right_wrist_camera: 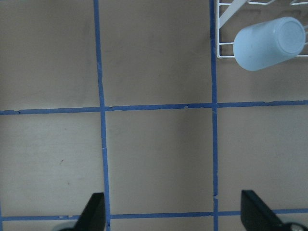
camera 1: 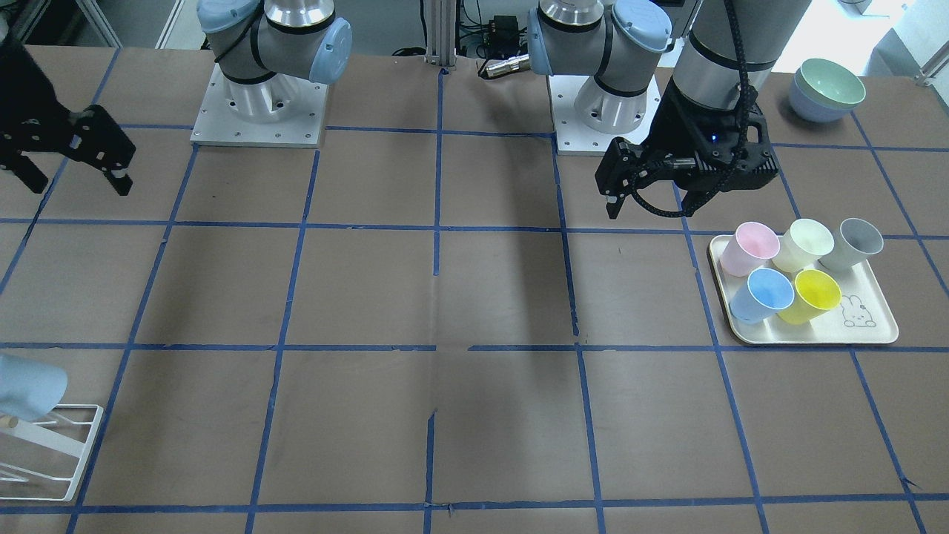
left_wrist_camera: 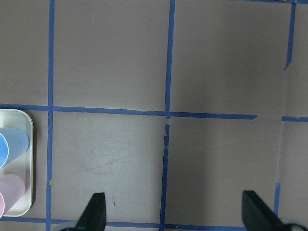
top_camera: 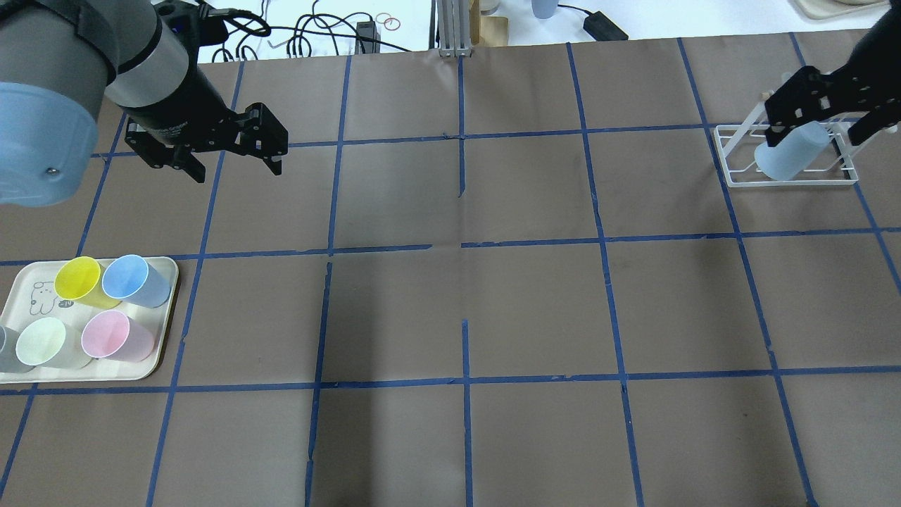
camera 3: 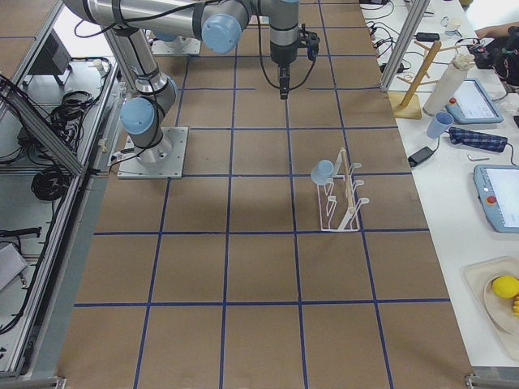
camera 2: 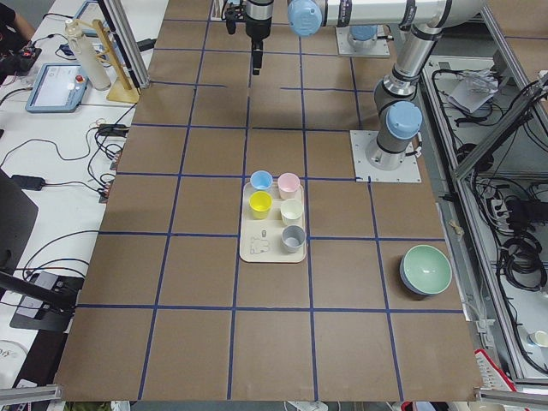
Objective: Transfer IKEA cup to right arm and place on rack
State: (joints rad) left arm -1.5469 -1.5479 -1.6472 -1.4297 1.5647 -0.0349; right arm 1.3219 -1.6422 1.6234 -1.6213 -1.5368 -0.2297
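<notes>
The pale powder-blue, handleless plastic IKEA cup point(top_camera: 792, 158) is sitting upturned and tilted on a slanted peg of the white thin-wire rack point(camera 3: 339, 203), on the brown blue-taped surface point(top_camera: 464, 317). The black two-finger right end effector point(camera 1: 78, 184) is hanging clear of it, fingers apart and holding nothing. The left end effector point(top_camera: 236, 169) is hanging likewise, spread and empty, near the cream rectangular tray point(camera 1: 875, 289).

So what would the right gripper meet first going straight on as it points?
The right gripper would likely meet bare table; the IKEA cup on the rack sits off to one side.
</notes>
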